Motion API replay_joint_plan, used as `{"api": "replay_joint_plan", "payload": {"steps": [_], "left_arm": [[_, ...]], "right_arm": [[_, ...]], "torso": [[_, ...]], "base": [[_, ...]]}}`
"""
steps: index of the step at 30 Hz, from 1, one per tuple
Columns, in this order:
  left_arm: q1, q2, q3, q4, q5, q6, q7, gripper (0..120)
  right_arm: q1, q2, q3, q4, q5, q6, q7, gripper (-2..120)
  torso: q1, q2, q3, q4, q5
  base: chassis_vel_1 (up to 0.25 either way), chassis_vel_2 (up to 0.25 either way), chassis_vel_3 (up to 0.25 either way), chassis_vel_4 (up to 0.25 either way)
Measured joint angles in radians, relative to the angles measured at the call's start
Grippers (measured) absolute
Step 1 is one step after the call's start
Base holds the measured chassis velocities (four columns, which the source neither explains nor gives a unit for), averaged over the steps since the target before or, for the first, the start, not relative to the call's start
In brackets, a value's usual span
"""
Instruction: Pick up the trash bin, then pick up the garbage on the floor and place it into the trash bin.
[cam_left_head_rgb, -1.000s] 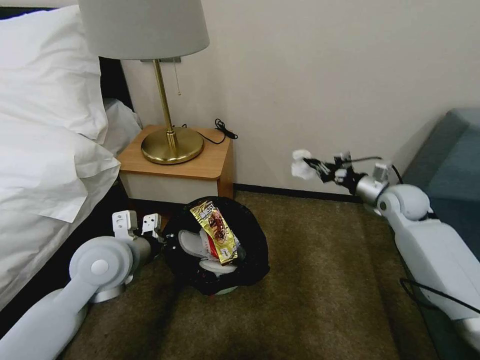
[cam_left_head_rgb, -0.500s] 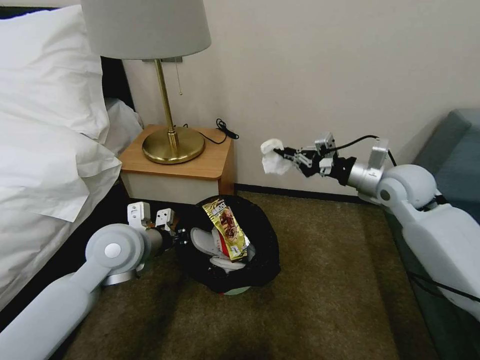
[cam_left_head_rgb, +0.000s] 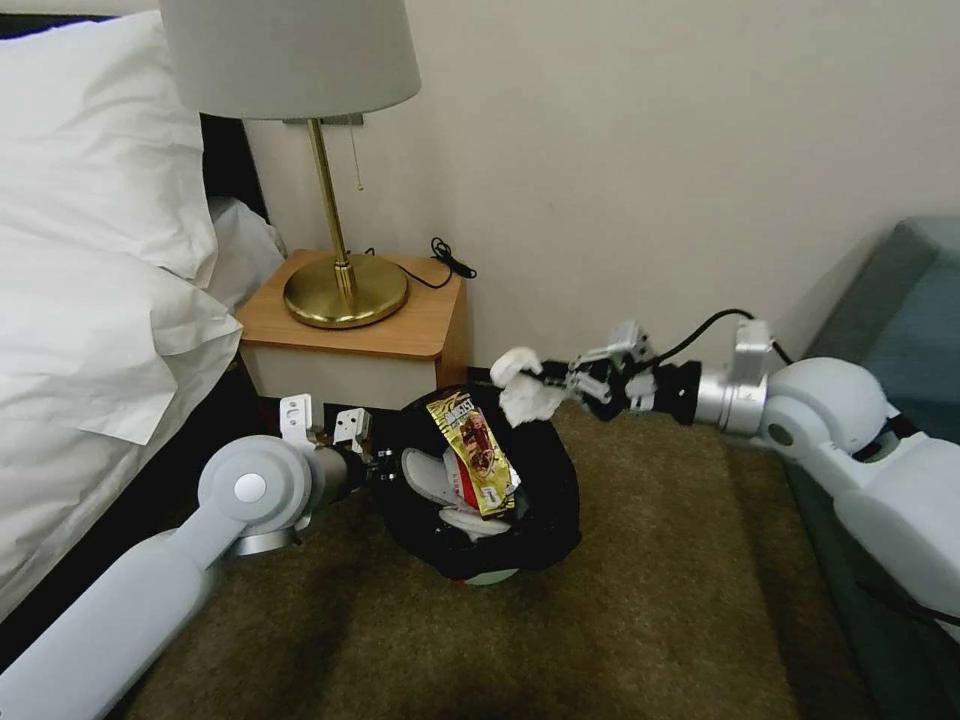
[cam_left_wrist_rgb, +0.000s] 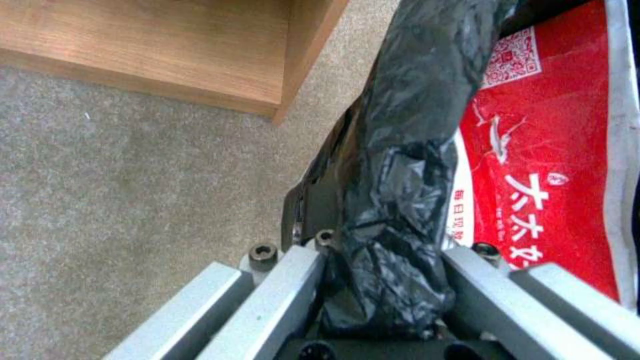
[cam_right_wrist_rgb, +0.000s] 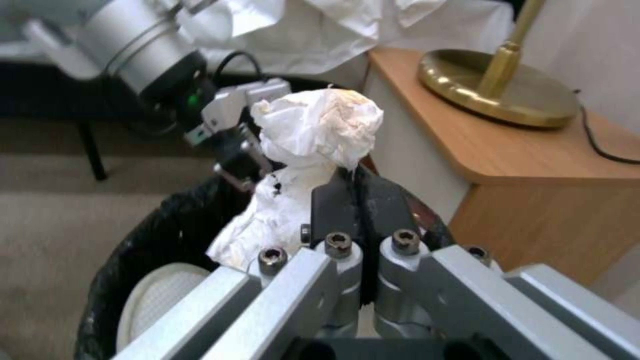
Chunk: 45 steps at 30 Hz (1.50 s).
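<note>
- Tissue first: a crumpled white paper tissue (cam_left_head_rgb: 522, 392) sits pinched in the right gripper (cam_left_head_rgb: 548, 381), whose black fingers (cam_right_wrist_rgb: 360, 200) are pressed together on it.
- That tissue hangs just above the far rim of the round trash bin lined with a crinkly glossy black plastic bag (cam_left_head_rgb: 545, 520), right at the edge of its wide mouth.
- Right arm reaches in low from the robot's right, level over the brown carpet (cam_left_head_rgb: 640, 600).
- Left gripper (cam_left_head_rgb: 385, 468) is clamped on the near-left rim of the bin; the left wrist view shows the black liner (cam_left_wrist_rgb: 393, 210) squeezed between its 2 metal jaws.
- Inside the bin: a gold-brown snack packet (cam_left_head_rgb: 474, 452) standing on end, a flat white slipper (cam_left_head_rgb: 435, 478) beneath it, and a red printed wrapper (cam_left_wrist_rgb: 547, 165) against the liner.
- Bin sits just in front of the wooden bedside table (cam_left_head_rgb: 400, 330), which carries a brass lamp (cam_left_head_rgb: 345, 285).
</note>
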<state>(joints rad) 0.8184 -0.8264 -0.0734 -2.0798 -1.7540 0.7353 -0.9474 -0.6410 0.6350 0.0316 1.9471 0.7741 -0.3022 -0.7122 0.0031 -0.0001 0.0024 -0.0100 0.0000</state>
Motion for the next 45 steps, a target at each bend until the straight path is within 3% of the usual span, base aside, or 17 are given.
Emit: {"api": "replay_joint_plan", "payload": {"steps": [6,11,13,16,18,29,31,34,41,43,45], "left_arm": [[0.007,0.0,0.0,-0.003,0.001,0.0,-0.002,0],[0.007,-0.004,0.0,-0.004,0.002,0.0,-0.002,0],[0.01,-0.004,-0.005,-0.007,0.003,0.0,-0.002,0],[0.009,-0.004,-0.007,-0.006,0.003,0.0,-0.002,0],[0.007,-0.003,-0.011,-0.006,0.002,0.0,-0.002,0],[0.009,-0.004,-0.014,-0.011,0.003,0.0,-0.002,0],[0.013,-0.005,-0.017,-0.013,0.005,0.0,-0.002,0],[0.02,-0.004,-0.027,-0.015,0.008,0.0,-0.002,0],[0.053,0.01,-0.055,-0.041,0.023,0.0,-0.001,0],[0.114,0.027,-0.098,-0.074,0.041,0.0,0.0,0],[0.13,0.032,-0.108,-0.083,0.051,0.0,0.0,0]], "right_arm": [[0.017,0.03,-0.032,-0.001,-0.067,0.005,-0.035,0],[0.023,0.053,-0.046,-0.021,-0.112,0.021,-0.062,13],[0.024,0.055,-0.057,-0.023,-0.119,0.024,-0.063,28],[0.024,0.056,-0.058,-0.024,-0.123,0.025,-0.062,33],[0.03,0.057,-0.063,-0.027,-0.123,0.026,-0.059,47],[0.036,0.061,-0.054,-0.037,-0.121,0.026,-0.048,78],[0.028,0.068,-0.022,-0.037,-0.108,0.023,-0.023,91],[0.014,0.072,0.014,-0.039,-0.103,0.021,0.008,99],[-0.059,0.067,0.088,-0.029,-0.079,0.035,0.125,100],[-0.104,0.097,0.108,-0.025,-0.062,0.051,0.275,100],[-0.115,0.112,0.11,-0.025,-0.06,0.056,0.316,100]], "torso": [[0.0,0.0,0.0,0.0001,0.0],[0.0,0.0,0.0,0.0001,0.0001],[0.0,0.0,0.0,0.0001,0.0],[0.0,0.0,0.0,0.0001,0.0],[0.0,0.0,0.0,0.0001,0.0],[0.0,0.0,0.0,0.0001,0.0],[0.0,0.0,0.0,0.0001,0.0],[0.0,0.0,0.0,0.0001,0.0],[0.0,0.0,0.0,-0.0001,0.0001],[0.0,0.0,0.0,-0.0001,0.0],[0.0,0.0,0.0,0.0,0.0002]], "base": [[0.0,0.0,0.0,0.0],[0.0,0.0,0.0,0.0],[0.0,0.0,0.0,0.0],[0.0,0.0,0.0,0.0],[0.0,0.0,0.0,0.0],[0.0,0.0,0.0,0.0],[0.0,0.0,0.0,0.0],[0.0,0.0,0.0,0.0],[0.0,0.0,0.0,0.0],[0.0,0.0,0.0,0.0],[0.0,0.0,0.0,0.0]]}}
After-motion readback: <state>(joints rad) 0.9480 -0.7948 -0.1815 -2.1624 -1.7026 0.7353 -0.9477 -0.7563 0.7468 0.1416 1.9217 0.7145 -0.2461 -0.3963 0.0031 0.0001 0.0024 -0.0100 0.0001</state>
